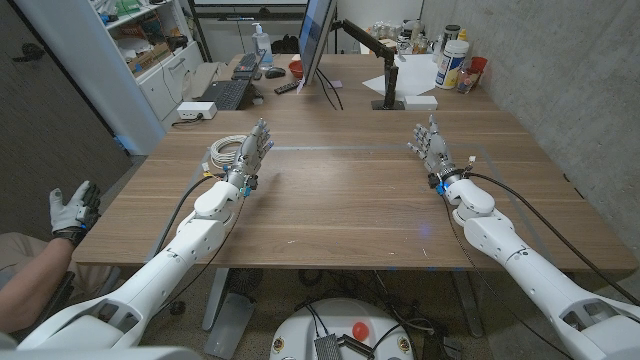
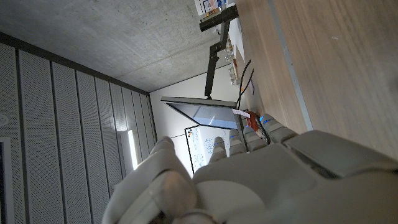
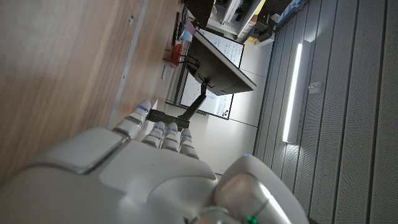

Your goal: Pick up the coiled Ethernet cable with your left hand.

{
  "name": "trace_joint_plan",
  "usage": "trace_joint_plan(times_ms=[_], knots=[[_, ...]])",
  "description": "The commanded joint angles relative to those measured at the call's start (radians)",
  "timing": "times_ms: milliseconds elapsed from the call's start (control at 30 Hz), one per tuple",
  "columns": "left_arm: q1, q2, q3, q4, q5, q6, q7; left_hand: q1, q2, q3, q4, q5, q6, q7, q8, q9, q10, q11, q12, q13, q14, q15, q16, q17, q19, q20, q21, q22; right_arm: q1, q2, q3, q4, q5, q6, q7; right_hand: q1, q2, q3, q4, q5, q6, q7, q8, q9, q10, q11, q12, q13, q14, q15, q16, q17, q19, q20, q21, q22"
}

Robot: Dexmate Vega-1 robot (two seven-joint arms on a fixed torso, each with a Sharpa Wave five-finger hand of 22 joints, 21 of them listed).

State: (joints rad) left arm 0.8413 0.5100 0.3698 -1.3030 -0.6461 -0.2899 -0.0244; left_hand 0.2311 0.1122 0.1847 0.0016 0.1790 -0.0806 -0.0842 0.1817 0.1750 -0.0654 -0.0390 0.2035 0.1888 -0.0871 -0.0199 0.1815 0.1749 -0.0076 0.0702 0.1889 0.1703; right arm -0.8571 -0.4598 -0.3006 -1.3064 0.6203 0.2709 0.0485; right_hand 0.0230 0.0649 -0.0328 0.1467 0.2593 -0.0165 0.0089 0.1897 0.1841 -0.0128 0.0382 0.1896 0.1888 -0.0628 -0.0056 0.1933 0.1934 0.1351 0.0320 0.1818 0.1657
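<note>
Bare tabletop (image 1: 340,190) lies between both arms; the monitor (image 1: 316,40) and keyboard (image 1: 226,94) crowd the far edge.

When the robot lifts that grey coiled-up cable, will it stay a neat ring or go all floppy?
Probably a bit of both. The grey coiled Ethernet cable looks bundled in several loops lying flat on the wooden table, so it may roughly hold its ring. No tie shows, so loose loops could sag or slip free. It looks light for the left hand beside it.

Matt wood-grain table (image 1: 340,200), smooth glossy plastic left hand (image 2: 249,180), seemingly rubbery pale cable (image 1: 225,152).
</note>
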Motion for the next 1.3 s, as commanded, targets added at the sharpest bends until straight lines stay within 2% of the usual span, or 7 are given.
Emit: trace_joint_plan(times_ms=[33, 300, 567, 900, 1300], knots=[[0.004, -0.002, -0.001, -0.006, 0.004, -0.001, 0.006, 0.009, 0.002, 0.006, 0.001, 0.004, 0.0, -0.008, 0.005, 0.002, -0.008, 0.002, 0.005, 0.003, -0.008, -0.002, 0.005, 0.005, 0.0, 0.01, 0.005, 0.005, -0.032, 0.14, 0.175, -0.013, -0.193, -0.09, 0.119, 0.001, 0.011, 0.0, 0.005, 0.004, -0.009, 0.004, 0.004, 0.005, 0.001, 0.009, 0.006, 0.002, -0.005, 0.0, 0.005, 0.005, 0.006, -0.002, 0.005, 0.002], [0.002, -0.004, -0.001, -0.002, 0.004, 0.0, 0.003, 0.009, 0.002, 0.007, 0.0, 0.004, 0.001, -0.009, 0.005, 0.002, -0.007, 0.002, 0.006, 0.003, -0.008, -0.002, 0.005, 0.005, 0.0, 0.01, 0.005, 0.005, -0.039, 0.218, 0.262, -0.02, -0.281, -0.125, 0.177, 0.002, 0.011, 0.0, 0.004, 0.004, -0.009, 0.004, 0.004, 0.005, 0.001, 0.008, 0.006, 0.002, -0.005, 0.0, 0.005, 0.005, 0.006, -0.001, 0.005, 0.002], [0.002, -0.002, -0.002, -0.008, 0.005, 0.001, 0.003, 0.009, 0.002, 0.008, 0.0, 0.004, 0.001, -0.009, 0.005, 0.002, -0.007, 0.002, 0.005, 0.003, -0.009, -0.002, 0.004, 0.005, -0.001, 0.01, 0.005, 0.005, -0.039, 0.269, 0.316, -0.023, -0.337, -0.139, 0.214, 0.004, 0.012, -0.001, 0.004, 0.004, -0.01, 0.004, 0.004, 0.005, 0.002, 0.008, 0.006, 0.002, -0.005, 0.001, 0.005, 0.004, 0.006, -0.001, 0.005, 0.002], [0.004, 0.004, -0.003, -0.02, 0.007, 0.009, 0.009, 0.008, 0.002, 0.009, -0.001, 0.004, 0.002, -0.009, 0.005, 0.002, -0.007, 0.002, 0.006, 0.003, -0.008, -0.002, 0.005, 0.005, -0.001, 0.011, 0.005, 0.005, -0.038, 0.306, 0.356, -0.027, -0.378, -0.154, 0.243, 0.005, 0.012, -0.001, 0.003, 0.004, -0.01, 0.004, 0.004, 0.005, 0.001, 0.009, 0.006, 0.002, -0.005, 0.001, 0.005, 0.004, 0.006, 0.0, 0.005, 0.002], [0.005, 0.014, -0.006, -0.038, 0.009, 0.021, 0.016, 0.008, 0.003, 0.01, -0.001, 0.003, 0.004, -0.009, 0.005, 0.002, -0.006, 0.0, 0.006, 0.003, -0.007, -0.002, 0.005, 0.005, -0.001, 0.011, 0.004, 0.005, -0.035, 0.328, 0.379, -0.026, -0.405, -0.159, 0.264, 0.006, 0.013, -0.002, 0.002, 0.004, -0.01, 0.003, 0.004, 0.005, 0.001, 0.01, 0.006, 0.002, -0.005, 0.0, 0.005, 0.004, 0.006, -0.001, 0.005, 0.002]])
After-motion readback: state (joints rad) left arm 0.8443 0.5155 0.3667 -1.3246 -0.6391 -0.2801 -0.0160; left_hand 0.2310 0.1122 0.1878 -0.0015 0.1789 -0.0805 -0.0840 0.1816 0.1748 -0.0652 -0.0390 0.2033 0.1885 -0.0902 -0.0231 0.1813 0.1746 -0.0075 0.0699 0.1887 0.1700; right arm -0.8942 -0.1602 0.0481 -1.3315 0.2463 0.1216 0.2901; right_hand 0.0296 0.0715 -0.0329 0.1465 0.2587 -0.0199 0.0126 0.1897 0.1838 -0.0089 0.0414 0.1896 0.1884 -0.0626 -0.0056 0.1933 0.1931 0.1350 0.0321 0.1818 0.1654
